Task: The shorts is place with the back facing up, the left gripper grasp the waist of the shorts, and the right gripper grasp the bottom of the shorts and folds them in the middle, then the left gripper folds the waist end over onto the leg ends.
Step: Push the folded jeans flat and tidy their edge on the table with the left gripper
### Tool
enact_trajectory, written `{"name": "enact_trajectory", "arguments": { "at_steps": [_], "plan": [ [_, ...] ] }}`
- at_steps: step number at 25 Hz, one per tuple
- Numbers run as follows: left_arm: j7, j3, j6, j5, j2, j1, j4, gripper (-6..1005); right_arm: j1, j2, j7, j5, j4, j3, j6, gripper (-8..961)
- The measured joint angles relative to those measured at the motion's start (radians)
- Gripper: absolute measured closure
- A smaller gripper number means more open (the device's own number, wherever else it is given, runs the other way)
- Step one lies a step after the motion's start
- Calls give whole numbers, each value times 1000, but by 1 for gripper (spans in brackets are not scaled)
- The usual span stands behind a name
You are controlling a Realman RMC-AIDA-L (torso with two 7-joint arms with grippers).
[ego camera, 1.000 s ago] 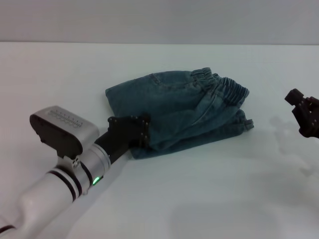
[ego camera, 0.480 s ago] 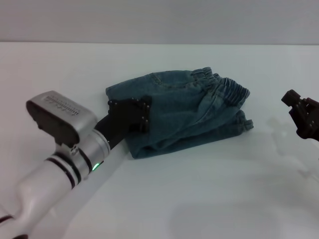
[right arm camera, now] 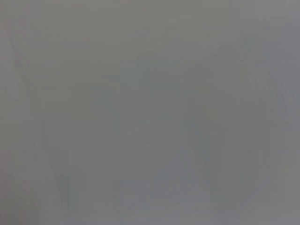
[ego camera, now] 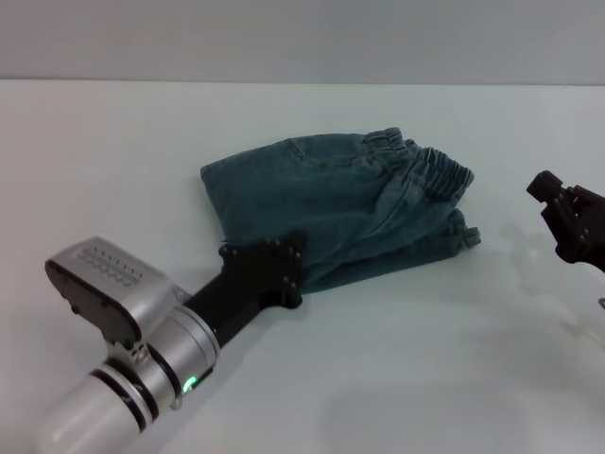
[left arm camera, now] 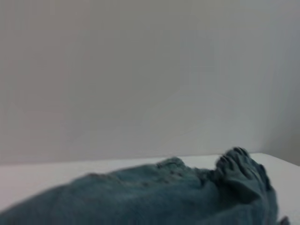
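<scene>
The blue denim shorts [ego camera: 331, 203] lie folded in a heap in the middle of the white table [ego camera: 397, 378]. Their puckered waist [ego camera: 430, 168] is at the right end. The flatter leg end [ego camera: 216, 194] points left. My left gripper [ego camera: 282, 270], a black claw on a silver arm with a green light, sits at the near left corner of the shorts and hides that corner. The left wrist view looks low across the shorts [left arm camera: 154, 199] toward the ruffled waist [left arm camera: 241, 164]. My right gripper [ego camera: 558, 208] hovers at the right edge, apart from the shorts. The right wrist view shows only blank grey.
A grey wall [ego camera: 302, 38] rises behind the table's far edge. Bare white tabletop surrounds the shorts on all sides.
My left arm has drawn back toward the near side, and its claw has slid from the shorts' left part to their near corner. The right gripper has crept slightly left.
</scene>
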Motion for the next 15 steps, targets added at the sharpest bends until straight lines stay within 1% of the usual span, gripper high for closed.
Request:
{"name": "enact_trajectory", "arguments": {
  "at_steps": [4, 9, 15],
  "plan": [
    [-61, 35, -3, 0, 1, 5, 1, 944, 8, 0, -1, -6, 1, 0, 3, 843],
    [-84, 32, -27, 1, 1, -5, 19, 939, 10, 0, -1, -8, 3, -1, 3, 841],
    [-109, 15, -60, -1, 1, -60, 68, 934, 5, 1, -1, -6, 3, -2, 4, 839]
  ]
}}
